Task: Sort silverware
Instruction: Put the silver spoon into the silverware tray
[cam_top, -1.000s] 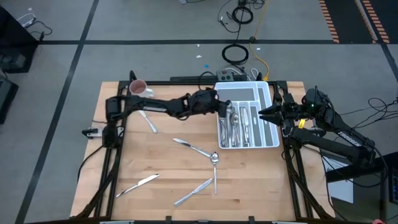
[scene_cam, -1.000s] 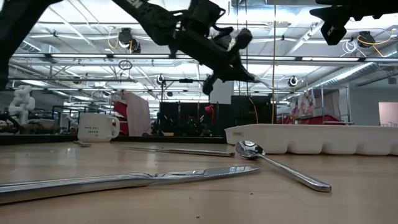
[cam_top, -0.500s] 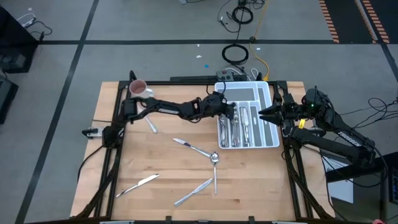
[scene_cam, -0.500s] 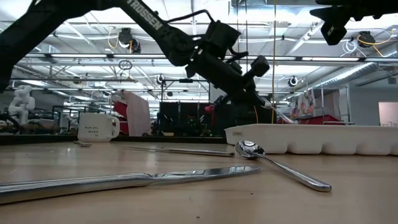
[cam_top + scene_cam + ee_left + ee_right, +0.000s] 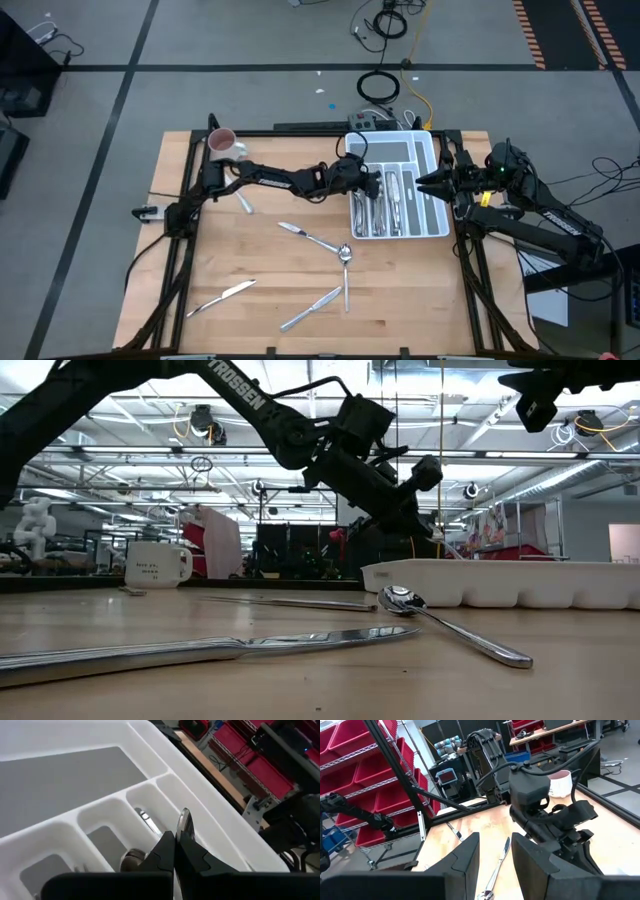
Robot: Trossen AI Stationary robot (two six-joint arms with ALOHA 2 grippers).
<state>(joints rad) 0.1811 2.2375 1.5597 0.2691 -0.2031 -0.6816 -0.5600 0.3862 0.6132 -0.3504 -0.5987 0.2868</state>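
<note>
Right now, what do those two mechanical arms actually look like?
Both are matte black, jointed arms. The left arm carries white TROSSEN lettering. Each ends in a hand with two flat black fingers. Black cables run along the right arm, where a small green light glows.

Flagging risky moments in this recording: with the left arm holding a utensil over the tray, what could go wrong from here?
1. The left gripper pinches only a thin utensil edge; it may slip or twist.
2. Released from above, it could miss its slot in the white tray.
3. The right gripper waits open over the tray's far side; reaching further risks contact.
</note>
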